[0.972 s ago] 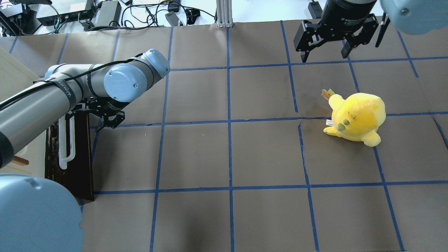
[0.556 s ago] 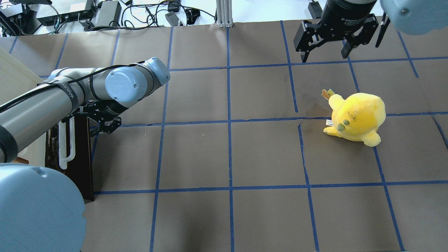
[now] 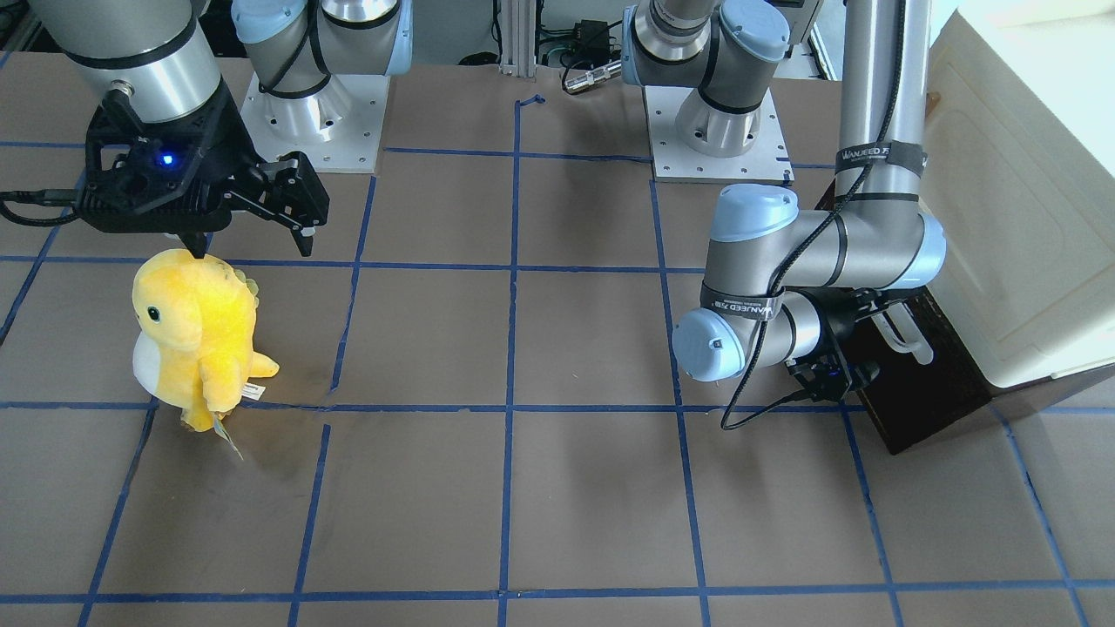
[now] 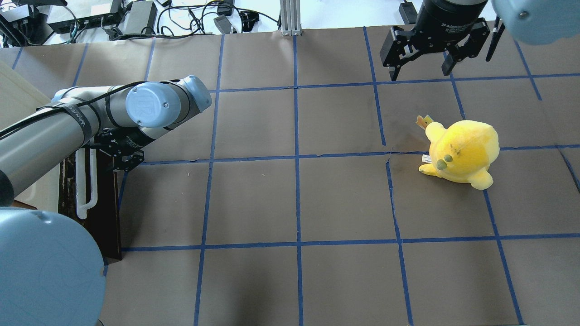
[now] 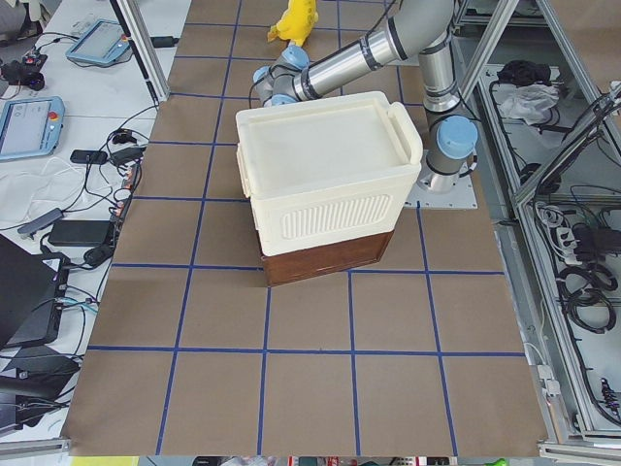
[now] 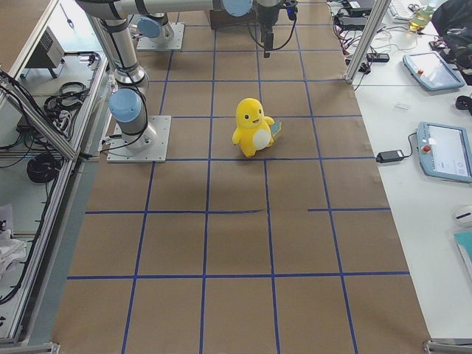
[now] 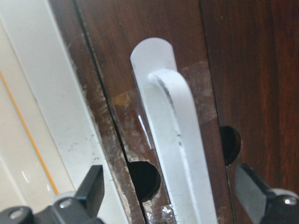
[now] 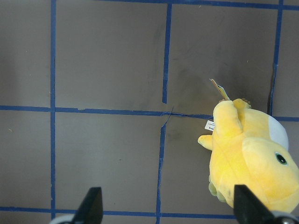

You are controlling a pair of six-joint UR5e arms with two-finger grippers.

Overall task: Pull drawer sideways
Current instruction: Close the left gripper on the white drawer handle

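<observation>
The drawer [image 4: 106, 213] sits at the foot of the cream cabinet [image 5: 320, 165], its dark front facing out across the desk [image 4: 294, 203]. It looks shut or nearly so. Its white handle [image 7: 180, 140] runs lengthwise along that front.

The left pincer [image 7: 169, 179] is right at the drawer front. Its jaws are spread wide, one finger on each side of the bar, crossing the bar's long axis a little in from one end. It grips nothing yet, and a gap shows on both sides of the bar.

The next move likely turns on this straddle: closing should catch the bar squarely, and the pull then goes straight out from the cabinet, square to the handle.

The right pincer [image 4: 419, 63] hangs well apart from the cabinet, wide open and empty, near a yellow plush toy [image 4: 462, 151]. The left arm is plainly the nearer one.
</observation>
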